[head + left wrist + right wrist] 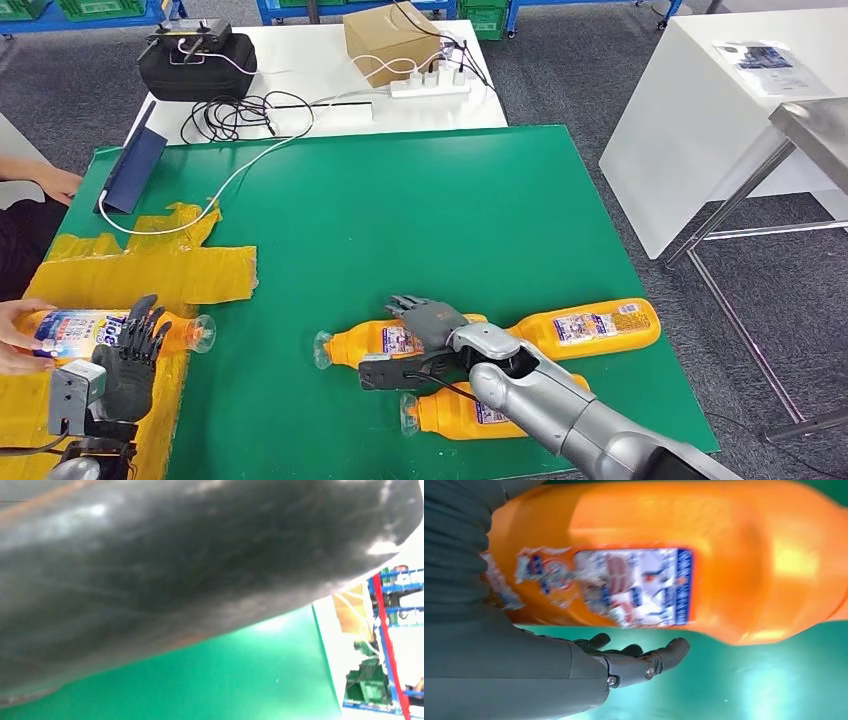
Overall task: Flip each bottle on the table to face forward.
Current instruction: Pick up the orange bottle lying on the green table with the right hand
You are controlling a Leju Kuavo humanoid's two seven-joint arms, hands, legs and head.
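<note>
Right hand (428,322): we see it laid flat over the middle bottle (375,343), fingers stretched out and apart, gripping nothing we can make out.
Left hand (135,355): our fingers spread wide, held up just beside the far-left bottle (95,330); it holds nothing.
Far-left bottle: held up above yellow tape (150,265), label up, with a person's hand (18,335) on its base.
Other bottles: a near bottle (470,415) and a right bottle (590,328) lie on their sides close to the middle one.
Counter (400,220): green-topped, carrying the other three bottles.
</note>
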